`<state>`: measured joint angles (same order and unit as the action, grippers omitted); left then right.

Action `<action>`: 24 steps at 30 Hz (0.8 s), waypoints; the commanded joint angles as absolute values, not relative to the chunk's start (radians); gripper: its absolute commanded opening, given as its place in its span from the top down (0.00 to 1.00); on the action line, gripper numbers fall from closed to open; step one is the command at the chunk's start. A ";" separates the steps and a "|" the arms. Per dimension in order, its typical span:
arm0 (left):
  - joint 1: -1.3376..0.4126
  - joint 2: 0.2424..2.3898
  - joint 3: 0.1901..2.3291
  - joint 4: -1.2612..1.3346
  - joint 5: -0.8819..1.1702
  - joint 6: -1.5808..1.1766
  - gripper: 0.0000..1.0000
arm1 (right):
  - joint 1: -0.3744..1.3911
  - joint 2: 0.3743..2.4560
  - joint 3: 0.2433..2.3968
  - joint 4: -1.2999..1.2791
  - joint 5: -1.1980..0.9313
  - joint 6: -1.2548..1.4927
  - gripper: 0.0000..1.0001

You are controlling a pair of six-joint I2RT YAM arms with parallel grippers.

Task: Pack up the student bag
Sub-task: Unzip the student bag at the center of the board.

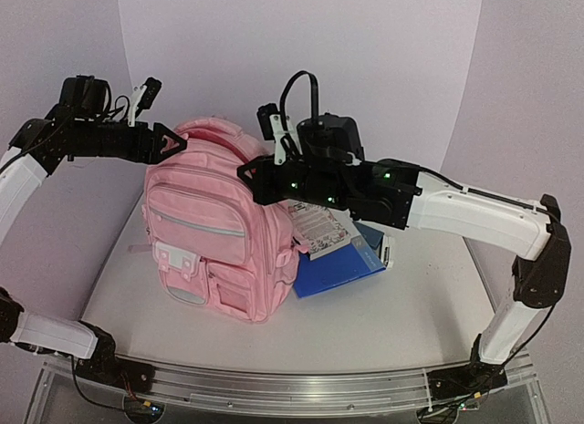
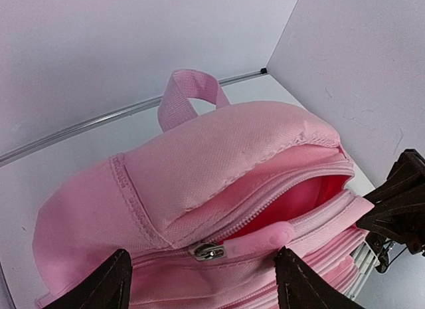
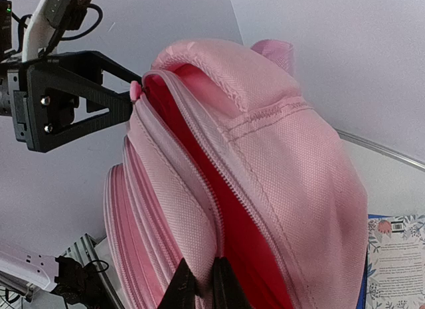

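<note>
The student bag (image 1: 205,232) was judged soft, floppy, best taken by its zip rim (image 3: 199,183), which right gripper (image 3: 202,274) pinched; left gripper (image 2: 202,259) gaped empty.

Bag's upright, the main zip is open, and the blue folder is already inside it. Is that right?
Not quite. The blue folder is not inside the student bag. It lies on the table beside it, as the top external view shows. The bag is upright and its main zip is open.
</note>
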<state>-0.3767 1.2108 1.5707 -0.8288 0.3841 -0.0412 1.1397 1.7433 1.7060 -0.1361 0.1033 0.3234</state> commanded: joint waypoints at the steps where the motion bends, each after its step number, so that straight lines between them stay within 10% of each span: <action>1: -0.378 1.190 1.594 -0.798 0.423 -0.033 0.24 | 1.146 1.786 1.756 -0.130 0.070 0.323 0.92; 9: -0.378 1.177 1.598 -0.814 0.390 -0.054 0.16 | 1.146 1.798 1.746 -0.130 0.168 0.333 0.95; 24: -0.378 1.101 1.566 -0.774 0.125 -0.135 0.40 | 1.146 1.770 1.705 -0.130 0.243 0.345 0.95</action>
<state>-0.3771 1.1705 1.5696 -0.8284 0.2023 -0.0938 1.1404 1.7775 1.7203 -0.1287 0.2068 0.3344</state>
